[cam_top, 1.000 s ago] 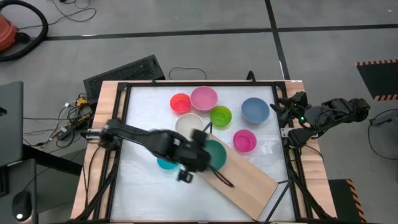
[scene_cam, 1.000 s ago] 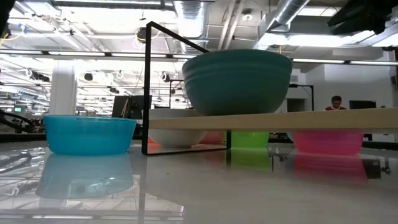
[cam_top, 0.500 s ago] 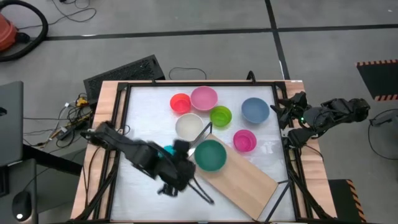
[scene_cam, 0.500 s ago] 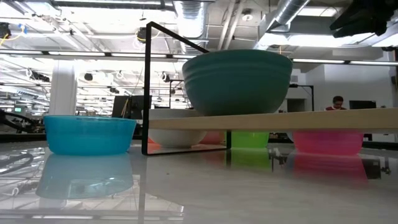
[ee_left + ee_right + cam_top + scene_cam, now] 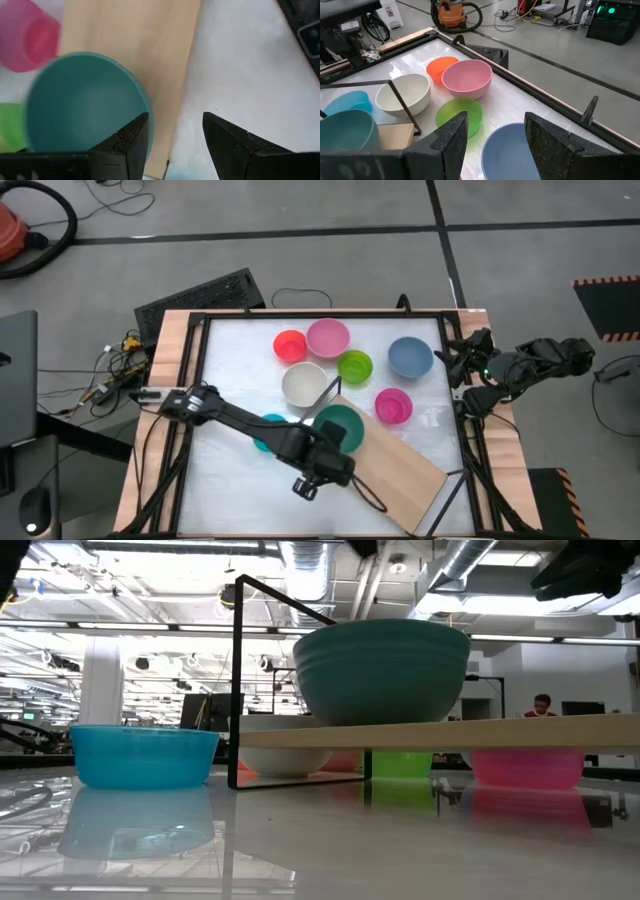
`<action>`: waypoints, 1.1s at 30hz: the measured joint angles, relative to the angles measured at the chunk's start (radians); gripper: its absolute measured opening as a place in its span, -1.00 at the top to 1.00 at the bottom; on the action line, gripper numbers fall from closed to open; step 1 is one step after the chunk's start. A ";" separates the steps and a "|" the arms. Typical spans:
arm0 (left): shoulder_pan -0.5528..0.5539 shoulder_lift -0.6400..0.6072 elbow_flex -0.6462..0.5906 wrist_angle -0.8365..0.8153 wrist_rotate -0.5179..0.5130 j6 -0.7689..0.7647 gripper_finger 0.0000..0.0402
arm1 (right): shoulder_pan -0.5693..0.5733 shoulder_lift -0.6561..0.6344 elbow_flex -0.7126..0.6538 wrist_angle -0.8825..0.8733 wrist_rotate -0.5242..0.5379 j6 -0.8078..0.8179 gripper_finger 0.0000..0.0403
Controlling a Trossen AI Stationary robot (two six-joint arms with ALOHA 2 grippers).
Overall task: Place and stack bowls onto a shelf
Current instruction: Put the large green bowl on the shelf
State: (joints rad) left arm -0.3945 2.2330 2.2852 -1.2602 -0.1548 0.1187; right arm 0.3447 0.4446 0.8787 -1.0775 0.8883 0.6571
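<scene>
A dark green round plastic bowl is seen standing upright on the flat light-wood shelf board with a thin black metal frame, at the board's end nearest the table's middle. The bowl is empty, as the left wrist view shows. The left gripper is held above the shelf's edge just beside this bowl, with its fingers set apart and nothing between them.

The other bowls are all found on the white tabletop, each one open side up and, as far as can be seen, empty. A cyan plastic bowl is partly hidden under the left arm, next to the shelf. A white bowl sits just beside the shelf's black frame. A lime bowl, a pink bowl and a red bowl are grouped behind it, close together; whether they touch cannot be told. A magenta bowl lies near the shelf's long side, and a blue bowl is placed toward the right edge.

The right gripper waits at the table's right edge near the blue bowl, its fingers parted and empty.
</scene>
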 joint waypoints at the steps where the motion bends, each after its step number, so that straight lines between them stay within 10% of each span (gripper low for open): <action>1: 0.004 0.015 0.000 -0.001 -0.001 0.003 0.15 | 0.000 0.000 0.000 0.000 -0.001 0.000 -0.10; 33: 0.076 0.078 -0.049 0.035 0.022 -0.071 0.31 | 0.000 0.000 0.000 -0.028 -0.006 -0.002 -0.10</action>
State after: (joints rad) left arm -0.3187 2.3108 2.2364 -1.2253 -0.1333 0.0482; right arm 0.3447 0.4450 0.8783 -1.1052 0.8825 0.6548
